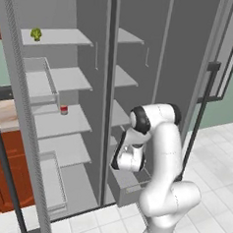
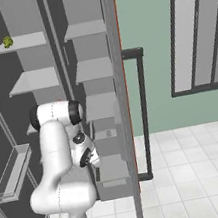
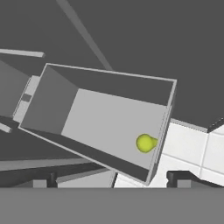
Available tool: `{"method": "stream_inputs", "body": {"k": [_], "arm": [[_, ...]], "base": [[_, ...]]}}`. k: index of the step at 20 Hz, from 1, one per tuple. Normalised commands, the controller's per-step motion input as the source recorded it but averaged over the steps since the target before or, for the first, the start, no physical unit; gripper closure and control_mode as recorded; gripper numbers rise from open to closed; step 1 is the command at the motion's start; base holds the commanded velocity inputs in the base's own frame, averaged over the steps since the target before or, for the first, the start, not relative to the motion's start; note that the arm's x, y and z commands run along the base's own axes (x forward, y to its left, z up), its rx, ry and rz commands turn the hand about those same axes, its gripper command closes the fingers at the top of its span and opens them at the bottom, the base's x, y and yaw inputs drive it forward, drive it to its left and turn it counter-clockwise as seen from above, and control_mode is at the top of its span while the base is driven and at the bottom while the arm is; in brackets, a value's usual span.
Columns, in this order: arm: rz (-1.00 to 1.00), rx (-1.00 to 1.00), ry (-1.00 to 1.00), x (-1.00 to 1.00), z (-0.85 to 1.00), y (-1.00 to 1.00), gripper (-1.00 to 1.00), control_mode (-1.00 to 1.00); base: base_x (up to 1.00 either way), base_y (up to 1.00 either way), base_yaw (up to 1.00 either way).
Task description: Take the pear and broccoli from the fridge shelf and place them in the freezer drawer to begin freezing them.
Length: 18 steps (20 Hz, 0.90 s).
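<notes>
The pear [image 3: 145, 143], small, smooth and yellow-green, lies on the floor of the grey freezer drawer [image 3: 52, 105], near its right wall. The drawer [image 1: 124, 189] is pulled out low in the fridge's right half. My gripper [image 3: 113, 179] hangs open above the drawer with nothing between its fingertips [image 3: 43, 179]. The broccoli [image 1: 36, 33], a lumpy dark-green clump, sits on the top left shelf, far above the hand, and shows small at the upper left [image 2: 7, 42] in the right base view.
A red-and-white can [image 1: 64, 110] stands on a middle left shelf. Both fridge doors are open: the left one carries pale bins [image 1: 42, 81], the right one a black bar handle [image 1: 197, 124] close beside my arm. White tiles cover the floor in front.
</notes>
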Motion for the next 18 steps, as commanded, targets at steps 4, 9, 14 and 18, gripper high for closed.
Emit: {"method": "stream_inputs", "body": {"k": [4,9,14,18], "arm": [[0.00,0.00,0.04,0.23,1.00,0.00,-1.00,-1.00],[0.03,-0.01,0.08,0.04,0.92,0.00,-1.00,-1.00],[0.04,-0.03,0.04,0.00,0.87,0.02,-1.00,-1.00],[0.01,-0.05,0.00,-0.17,1.00,0.09,-1.00,-1.00]], "base": [[0.00,0.00,0.00],[0.00,0.00,0.00],[0.00,0.00,0.00],[0.00,0.00,0.00]]}}
